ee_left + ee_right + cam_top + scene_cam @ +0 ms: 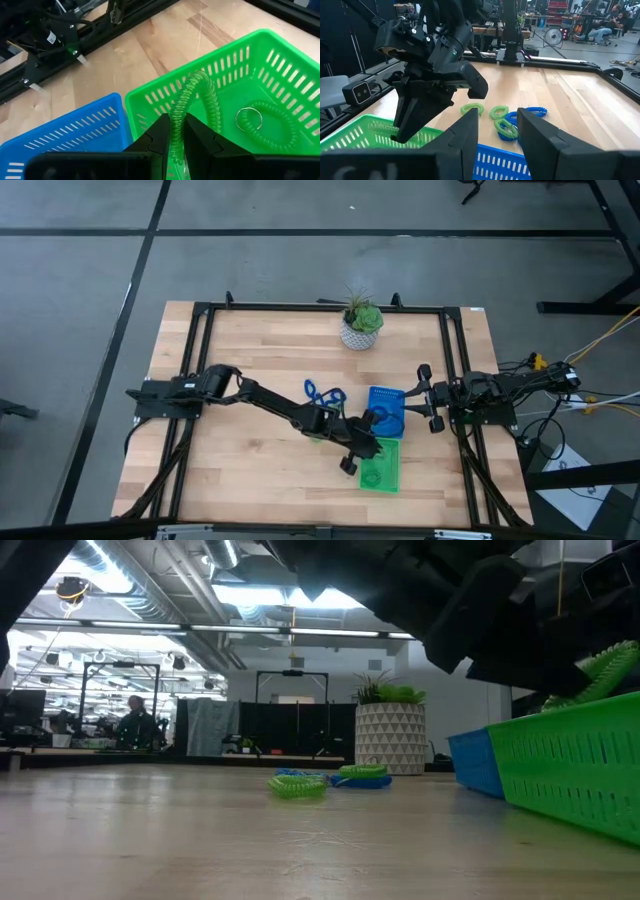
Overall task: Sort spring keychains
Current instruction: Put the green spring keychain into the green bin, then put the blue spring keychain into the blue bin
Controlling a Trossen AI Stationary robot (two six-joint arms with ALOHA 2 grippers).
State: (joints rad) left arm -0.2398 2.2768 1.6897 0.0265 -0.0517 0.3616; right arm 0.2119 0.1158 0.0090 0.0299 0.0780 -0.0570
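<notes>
Spring keychains, high view: a small blue cluster (pixel 322 393) lies on the wooden table (pixel 250 350); the rest is hidden under the left arm. The left gripper (pixel 362 448) hangs over the green tray (pixel 385 475), beside the blue tray (pixel 389 402). The right gripper (pixel 428 398) waits at the table's right side.
Low view: green and blue coils (pixel 325 780) lie loose before a patterned plant pot (pixel 390 735). A ribbed green coil (pixel 600 675) sticks up over the slotted green tray wall (pixel 570 765); dark arm parts hide its top.
Left wrist view: fingers (pixel 155 142) pinch a green coil (pixel 192 102), which arches from the jaws over the tray's rim. A second green coil with a metal ring (pixel 265 125) lies flat on the tray floor.
Right wrist view: its own fingers (pixel 465 132) stand apart, gripping nothing. Beyond them, loose coils (pixel 505 120) lie on the wood; the left gripper (pixel 407 120) hangs over the green tray (pixel 360 132).
</notes>
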